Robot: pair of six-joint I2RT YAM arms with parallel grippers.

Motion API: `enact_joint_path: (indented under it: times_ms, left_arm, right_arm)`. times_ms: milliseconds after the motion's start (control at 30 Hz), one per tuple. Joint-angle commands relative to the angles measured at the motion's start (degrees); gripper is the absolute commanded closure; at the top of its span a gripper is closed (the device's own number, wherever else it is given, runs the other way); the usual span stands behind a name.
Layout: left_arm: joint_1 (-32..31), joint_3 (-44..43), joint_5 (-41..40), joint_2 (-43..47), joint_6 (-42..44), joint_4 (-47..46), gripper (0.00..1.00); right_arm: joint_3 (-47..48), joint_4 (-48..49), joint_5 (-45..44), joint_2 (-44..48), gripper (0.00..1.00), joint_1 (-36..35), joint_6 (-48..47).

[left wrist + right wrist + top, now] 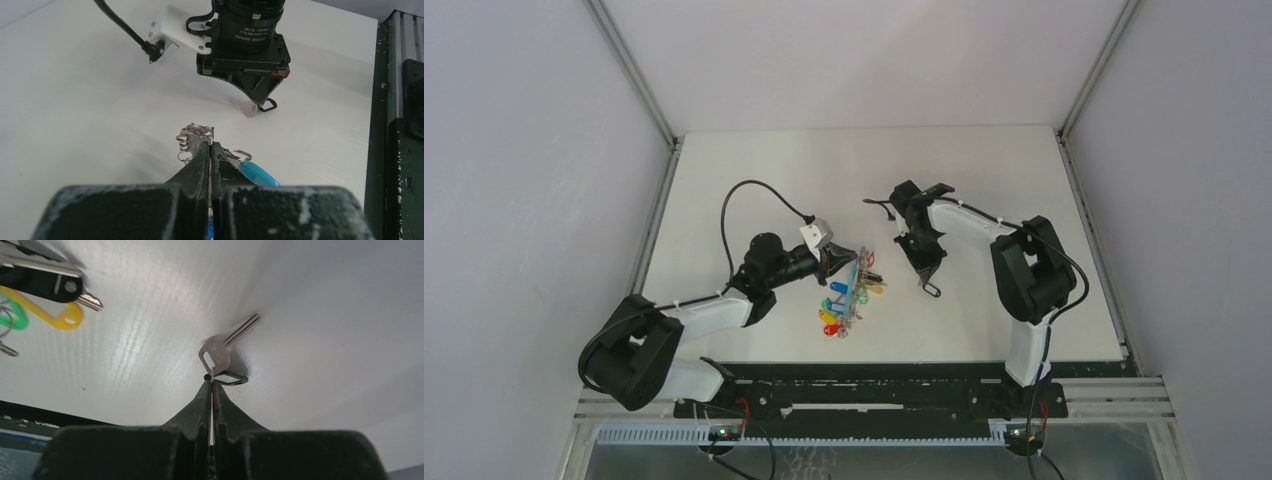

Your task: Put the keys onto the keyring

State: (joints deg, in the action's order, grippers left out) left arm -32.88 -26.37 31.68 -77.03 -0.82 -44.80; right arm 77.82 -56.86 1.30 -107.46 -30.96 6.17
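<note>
Keys (836,303) with small silvery blades and bright plastic tags in blue, green, yellow and red lie bunched near the middle of the white desk (824,170). They are gathered along the keyring (860,272), a large light-blue loop with a silvery chain-like edge, which in the top view appears to stand on edge, not flat. The black two-fingered left end effector (855,258) is clenched on the far end of that keyring. In the left wrist view its fingers (200,165) meet on a thin strip of metal. A coil of silvery wire rings (191,136) sits just beyond the tips to the left, and a glossy blue plastic piece (257,175) sits just to the right. Whether that piece is a tag or part of the band cannot be told. The right end effector (927,282) is apart from the bunch, to its right, with its tips down at the desk. In the right wrist view its fingers (200,405) are pressed together with no gap, pinching the lower edge of the head of a single plain silver key (220,352) that is separate from the bunch. A small black loop (227,377) lies against that head at the same spot. The blade points up and to the right in that view and casts a soft shadow on the desk. At the upper left of that view are a yellow plastic tag (47,310), a green plastic tag (12,317) and a black-headed key (40,284), well apart from the pinched key.
</note>
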Motion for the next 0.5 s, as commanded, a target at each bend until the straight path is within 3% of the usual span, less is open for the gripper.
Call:
enact_joint_path:
  times_ms: [0,467]
  left_arm:
    - [-0.25,-3.16,0.91,1.98,1.17,-0.39,1.00]
    - [-0.25,-3.27,1.02,1.45,1.45,-0.38,1.00]
  right_arm:
    - [4.09,-9.48,-0.40,-1.96,1.00,-0.66,-4.42]
    - [13.11,-11.07,-1.21,-13.04,0.97,-2.38,-5.69]
